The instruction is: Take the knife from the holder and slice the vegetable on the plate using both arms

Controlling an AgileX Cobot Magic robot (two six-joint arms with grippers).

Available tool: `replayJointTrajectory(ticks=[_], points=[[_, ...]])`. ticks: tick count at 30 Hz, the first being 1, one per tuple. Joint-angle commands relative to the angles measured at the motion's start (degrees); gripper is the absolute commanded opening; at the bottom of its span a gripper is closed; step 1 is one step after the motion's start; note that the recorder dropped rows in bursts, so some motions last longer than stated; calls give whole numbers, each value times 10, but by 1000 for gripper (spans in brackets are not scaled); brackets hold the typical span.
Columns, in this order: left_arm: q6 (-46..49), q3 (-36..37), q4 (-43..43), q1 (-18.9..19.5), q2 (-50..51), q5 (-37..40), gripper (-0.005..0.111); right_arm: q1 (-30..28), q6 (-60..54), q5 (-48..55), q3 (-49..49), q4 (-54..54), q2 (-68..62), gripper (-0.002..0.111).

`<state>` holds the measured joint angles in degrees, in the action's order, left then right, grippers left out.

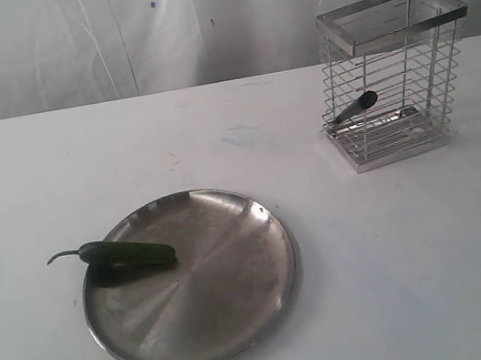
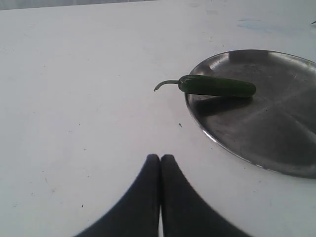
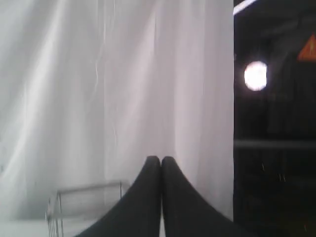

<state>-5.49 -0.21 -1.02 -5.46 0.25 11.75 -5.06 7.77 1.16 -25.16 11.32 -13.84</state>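
Exterior view: we see the vegetable [image 1: 128, 252] on the plate [image 1: 235, 310] near the worktop's [image 1: 405, 282] front edge, the knife [image 1: 357, 107] in the holder [image 1: 395, 75] near its far right corner. Both arms' fingers [image 2: 148, 170] [image 3: 148, 170] are pressed together, gripping nothing.

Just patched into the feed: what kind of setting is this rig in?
Probably a staged lab tabletop, not a kitchen: a bare white table, a white curtain behind, and only a steel plate with a chili and a wire holder.
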Motion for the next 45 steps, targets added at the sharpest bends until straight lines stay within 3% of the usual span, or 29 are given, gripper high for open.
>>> replayJointTrajectory(ticks=[1, 7, 13, 16, 26, 30, 37, 45], points=[[0, 2, -1, 1, -2, -2, 0, 0, 22, 79, 7, -34, -104, 0], [0, 2, -1, 1, -2, -2, 0, 0, 10, 254, -69, -78, -273, 0], [0, 2, -1, 1, -2, -2, 0, 0, -239, 420, -166, -305, -441, 0], [0, 2, -1, 1, -2, -2, 0, 0, -344, 442, -180, -418, -506, 0], [0, 2, -1, 1, -2, -2, 0, 0, -475, 423, -183, -599, -587, 0], [0, 2, -1, 1, -2, -2, 0, 0, -529, 423, -183, -649, -589, 11], [0, 2, -1, 1, -2, -2, 0, 0, -532, 396, -183, -676, -590, 50], [0, 2, -1, 1, -2, -2, 0, 0, -485, 385, -183, -740, -621, 52]])
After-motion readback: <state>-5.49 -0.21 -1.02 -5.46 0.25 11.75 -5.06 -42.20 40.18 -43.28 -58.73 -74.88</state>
